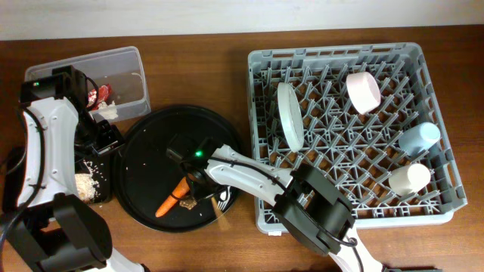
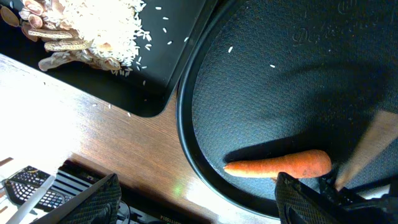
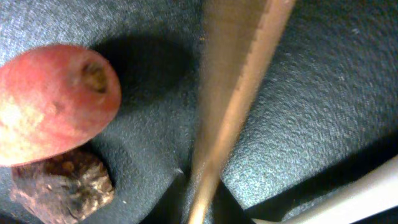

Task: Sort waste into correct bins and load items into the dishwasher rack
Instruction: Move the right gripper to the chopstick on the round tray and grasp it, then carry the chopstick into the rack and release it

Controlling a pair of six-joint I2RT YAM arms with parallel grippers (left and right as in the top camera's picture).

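The orange carrot (image 1: 172, 198) and the small brown food chunk (image 1: 189, 204) lie on the large round black tray (image 1: 151, 151). My right gripper (image 1: 189, 181) is low over them, shut on a flat tan wooden stick (image 3: 239, 74) with a toothed edge. The carrot end (image 3: 50, 106) and the chunk (image 3: 62, 186) are just left of it, and the white fork (image 3: 348, 199) is to its right. My left gripper (image 2: 199, 208) is open and empty high above the rice tray's right edge. White rice (image 2: 106, 25) lies in the shallow black tray (image 2: 168, 81). The red wrapper (image 1: 97, 96) is in the clear tub (image 1: 128, 64).
The grey dishwasher rack (image 1: 439, 211) at right holds the white plate (image 1: 290, 113) on edge, the pinkish bowl (image 1: 363, 91), the light blue cup (image 1: 418, 138) and the small white cup (image 1: 408, 178). Brown scraps lie beside the rice. The right arm spans the rack's front left corner.
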